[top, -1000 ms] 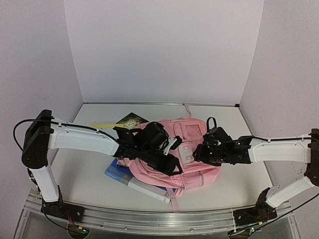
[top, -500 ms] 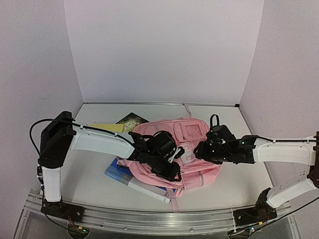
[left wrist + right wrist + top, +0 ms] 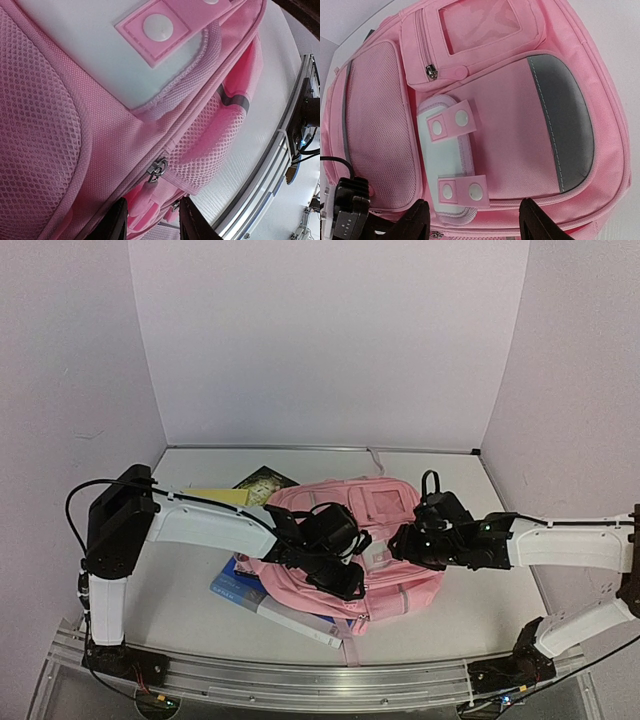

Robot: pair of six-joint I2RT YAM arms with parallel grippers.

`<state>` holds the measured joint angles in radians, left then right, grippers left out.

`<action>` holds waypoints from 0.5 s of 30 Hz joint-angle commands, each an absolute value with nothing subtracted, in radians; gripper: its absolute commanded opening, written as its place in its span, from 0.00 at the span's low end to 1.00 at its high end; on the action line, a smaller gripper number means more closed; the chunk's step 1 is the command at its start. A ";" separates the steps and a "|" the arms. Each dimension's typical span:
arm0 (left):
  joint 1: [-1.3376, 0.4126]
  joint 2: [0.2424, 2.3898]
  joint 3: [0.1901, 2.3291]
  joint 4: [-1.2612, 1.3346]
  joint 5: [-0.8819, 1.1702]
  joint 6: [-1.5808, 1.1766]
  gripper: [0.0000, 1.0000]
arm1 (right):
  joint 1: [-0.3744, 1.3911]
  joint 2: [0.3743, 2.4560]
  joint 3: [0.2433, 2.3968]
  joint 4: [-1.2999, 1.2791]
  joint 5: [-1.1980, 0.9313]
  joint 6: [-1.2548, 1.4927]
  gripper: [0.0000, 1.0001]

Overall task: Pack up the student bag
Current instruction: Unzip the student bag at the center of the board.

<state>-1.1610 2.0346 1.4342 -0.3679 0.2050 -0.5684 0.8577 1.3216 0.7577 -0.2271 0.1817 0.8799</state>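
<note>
**Task item.** The student bag (image 3: 385, 508) lies flat at the middle of the tabletop (image 3: 165, 590), front face up. It sits slightly nearer the near edge than the far edge. The clear-window pocket (image 3: 477, 22) faces the far edge. In the right wrist view, a white patch with two pink snap tabs (image 3: 451, 150) sits below that pocket, beside a grey reflective panel (image 3: 567, 125).

**Left arm.** The left gripper (image 3: 150, 220) is low over the near-left part of the bag. Its fingers (image 3: 117, 224) stand narrowly apart on either side of a pink zip pull (image 3: 146, 194). The pull hangs from a metal slider (image 3: 157, 169). The left wrist view does not show whether the fingers are pressing on the pull or only flanking it. A mesh side pocket with a grey band (image 3: 220, 135) lies just beyond the slider, toward the near edge rail (image 3: 280, 165).

**Right arm.** The right gripper (image 3: 403, 545) hovers over the right half of the bag. Its fingers (image 3: 417, 222) are spread wide and hold nothing. Only the bag's front surface shows between them.

**Other items.**
- A blue book (image 3: 232, 585) lies partly under the bag's near-left side.
- A dark book (image 3: 262, 481) lies beside the bag toward the far-left corner.
- A yellow flat item (image 3: 213, 496) lies just beside the dark book.
</note>
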 commanded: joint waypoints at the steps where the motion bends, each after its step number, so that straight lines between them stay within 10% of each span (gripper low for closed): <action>1: -1.155 2.067 1.479 -0.360 0.148 -0.535 0.36 | 0.852 1.305 0.746 -0.206 0.178 0.878 0.61; 15: -1.156 2.134 1.518 -0.444 0.084 -0.528 0.19 | 0.853 1.302 0.733 -0.188 0.180 0.892 0.61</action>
<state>-1.1638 2.0857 1.4813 -0.3872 0.1754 -0.5452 0.8577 1.3216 0.7380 -0.2179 0.1738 0.8831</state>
